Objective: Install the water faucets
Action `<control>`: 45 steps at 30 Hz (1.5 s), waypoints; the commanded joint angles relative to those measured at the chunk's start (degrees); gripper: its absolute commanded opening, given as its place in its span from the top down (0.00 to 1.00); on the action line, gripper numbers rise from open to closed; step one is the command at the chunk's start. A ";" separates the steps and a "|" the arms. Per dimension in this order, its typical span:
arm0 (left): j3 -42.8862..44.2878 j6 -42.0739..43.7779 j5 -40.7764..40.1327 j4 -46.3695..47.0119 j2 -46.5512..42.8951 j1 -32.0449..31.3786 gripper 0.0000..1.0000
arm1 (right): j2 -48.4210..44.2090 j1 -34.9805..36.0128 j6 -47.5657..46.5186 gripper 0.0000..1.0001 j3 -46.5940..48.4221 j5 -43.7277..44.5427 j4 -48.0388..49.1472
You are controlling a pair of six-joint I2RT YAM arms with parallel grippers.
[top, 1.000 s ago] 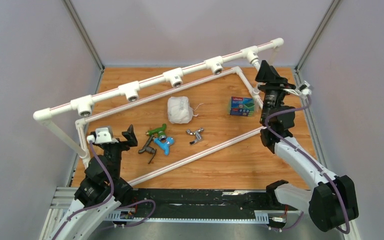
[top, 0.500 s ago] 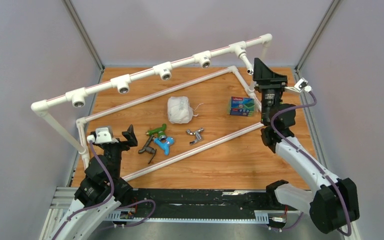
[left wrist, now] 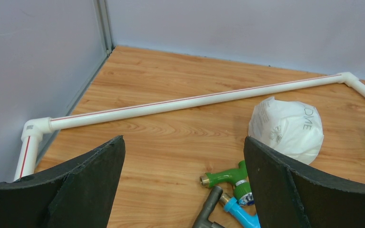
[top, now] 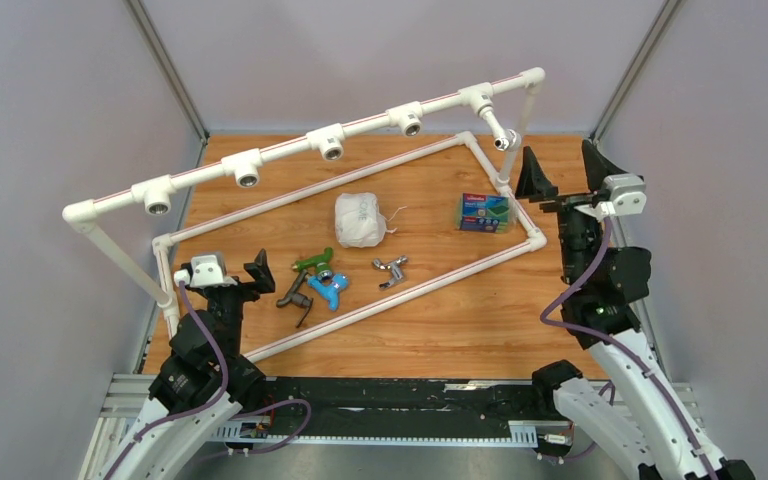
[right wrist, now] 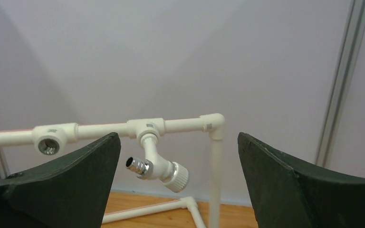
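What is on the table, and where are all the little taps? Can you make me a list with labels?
installed: white faucet, on the right-end socket of the top pipe
empty sockets: four
loose on the table: green faucet, blue faucet, dark grey faucet, chrome faucet
left gripper: open, holding nothing, close to the loose faucets
right gripper: open, holding nothing, facing the white faucet without touching it
other things: white bag, sponge pack
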 commanded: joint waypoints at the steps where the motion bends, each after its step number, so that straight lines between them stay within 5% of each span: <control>1: 0.89 0.90 0.05 1.06 0.67 0.36 0.00 | -4.39 -0.01 -6.25 0.00 -3.76 2.63 -9.03; 12: 1.50 0.03 0.75 0.44 0.76 0.36 0.00 | -12.67 -0.01 12.72 0.00 -14.14 0.72 -20.18; 26: 2.47 -0.77 0.49 -0.88 1.90 0.36 0.00 | 3.67 -0.01 37.95 0.00 -15.03 -12.47 -29.08; 36: 2.47 -1.03 0.05 -1.32 3.39 0.45 0.00 | 10.27 -0.01 33.05 0.00 -13.35 -24.94 -26.19; 45: 3.43 -1.64 1.28 -2.63 4.27 0.45 0.00 | 19.14 1.31 31.46 0.00 -10.19 -23.90 -24.60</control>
